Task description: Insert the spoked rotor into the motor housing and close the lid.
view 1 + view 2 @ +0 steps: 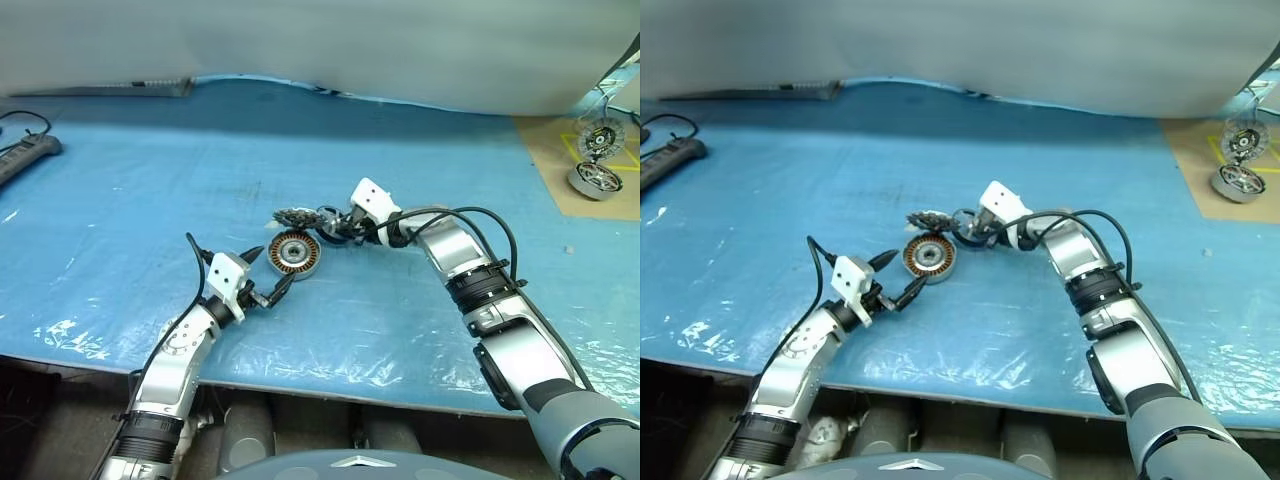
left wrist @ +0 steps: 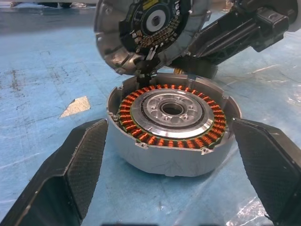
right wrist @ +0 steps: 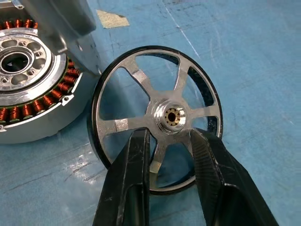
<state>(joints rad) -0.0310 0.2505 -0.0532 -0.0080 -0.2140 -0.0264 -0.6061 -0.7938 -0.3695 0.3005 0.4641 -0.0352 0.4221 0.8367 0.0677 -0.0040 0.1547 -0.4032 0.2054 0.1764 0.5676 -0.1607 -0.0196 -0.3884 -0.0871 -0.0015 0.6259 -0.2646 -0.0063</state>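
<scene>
The left pincer [image 1: 272,274], nearest the counter's front edge, hangs released, its two black fingers [image 2: 80,160] spread wide on either side of the motor housing without touching it. The motor housing [image 1: 295,253], a round silver-grey drum ringed with copper-orange coil windings around a dark central hole, sits flat on the blue plastic-covered counter [image 1: 150,180]. Just behind it the lid [image 1: 294,216], a thin grey metal disc with a toothed edge, stands tilted up, its lower edge at the housing's far rim. Beside the housing on the right lies the spoked rotor [image 3: 155,117], a small wheel with a black outer rim, shiny silver spokes and a central hub. The right pincer [image 1: 335,226] reaches down onto it, its fingers [image 3: 134,174] set either side of one spoke just below the hub; whether they are clenched on it I cannot tell. Far right, on a brown board [image 1: 560,160], two more silvery wheels [image 1: 597,160] rest.
</scene>
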